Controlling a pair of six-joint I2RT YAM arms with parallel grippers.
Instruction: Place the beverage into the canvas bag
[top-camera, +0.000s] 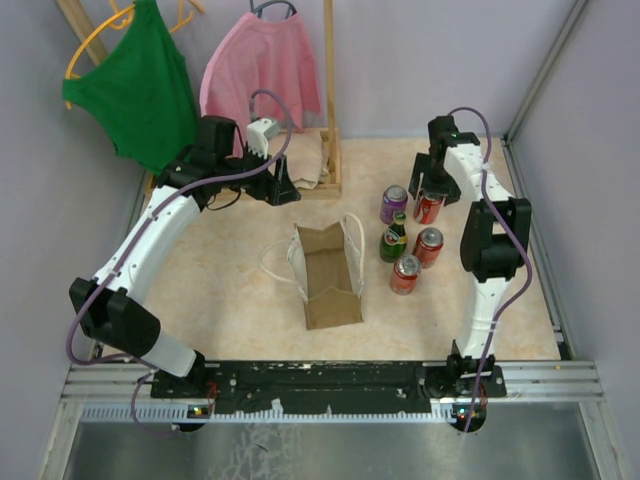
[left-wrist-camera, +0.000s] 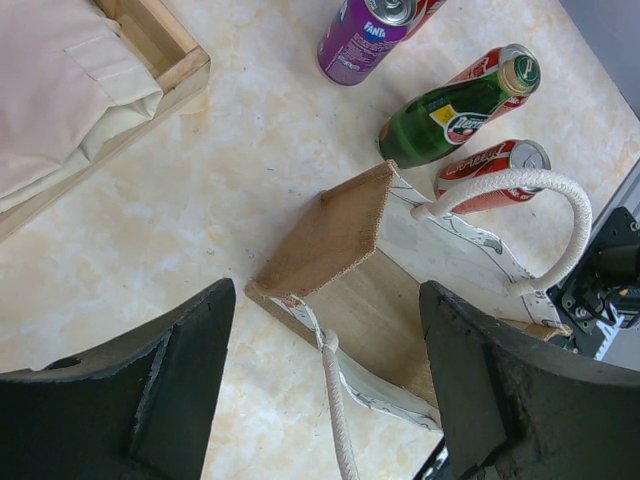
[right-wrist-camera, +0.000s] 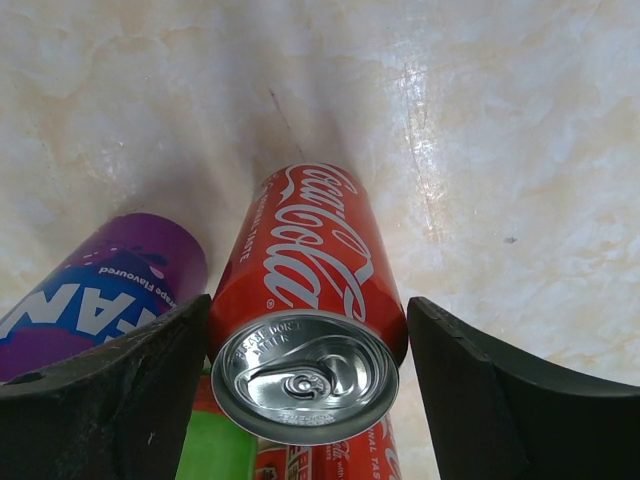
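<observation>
1. The desk (top-camera: 220, 290) carried everything; no drink had been packed yet.
2. The canvas bag (top-camera: 330, 280) stood open mid-desk and looked empty.
3. The left jaws hung wide and empty just beyond the bag.
4. The right jaws stood wide around a red cola can (right-wrist-camera: 305, 270), not gripping it; grasping, lifting and dropping were judged left to do.

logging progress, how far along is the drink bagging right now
Nothing bagged yet: the canvas bag stands open, no drink showing inside. In hand: the open right tool straddles the Coca-Cola can. Left to do: grip, lift, lower it into the bag. The left tool hangs open.
</observation>
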